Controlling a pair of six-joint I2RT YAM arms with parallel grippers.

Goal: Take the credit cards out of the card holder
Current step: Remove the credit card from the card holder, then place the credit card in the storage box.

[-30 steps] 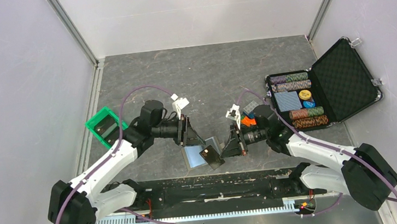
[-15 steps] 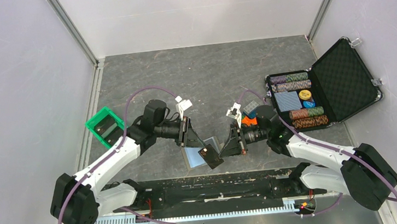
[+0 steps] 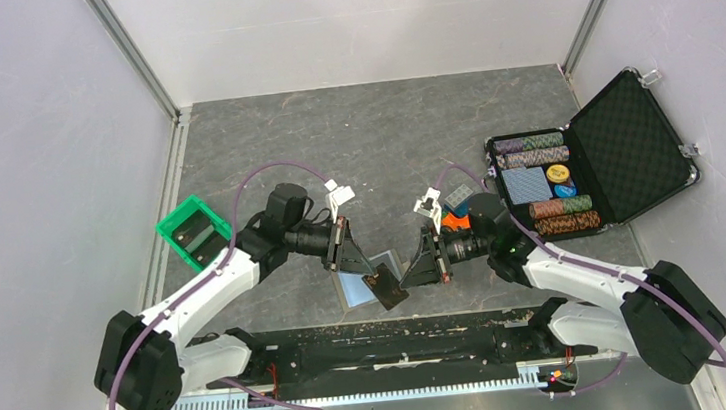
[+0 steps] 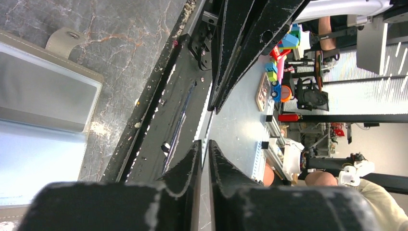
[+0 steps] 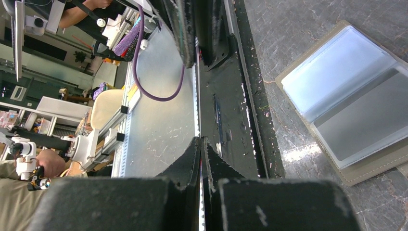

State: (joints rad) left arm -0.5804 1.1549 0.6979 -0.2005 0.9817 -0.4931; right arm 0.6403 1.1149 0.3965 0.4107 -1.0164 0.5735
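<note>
Between pale walls (image 3: 37,196), on the grey marbled tabletop (image 3: 382,133), the taupe folding card holder (image 3: 355,286) lies open — black left gripper (image 4: 204,144) narrowly parted, black right gripper (image 5: 200,142) pressed together.

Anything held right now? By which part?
Right gripper pinches a credit card by the edge facing it, above the open card holder. Left gripper sits at the opposite edge; grip unclear.

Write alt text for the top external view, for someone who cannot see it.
Reaching inward from both sides, the left gripper and right gripper nearly meet at a dark credit card over an open card holder on the grey table. An open poker-chip case sits at right, a green bin at left.
</note>
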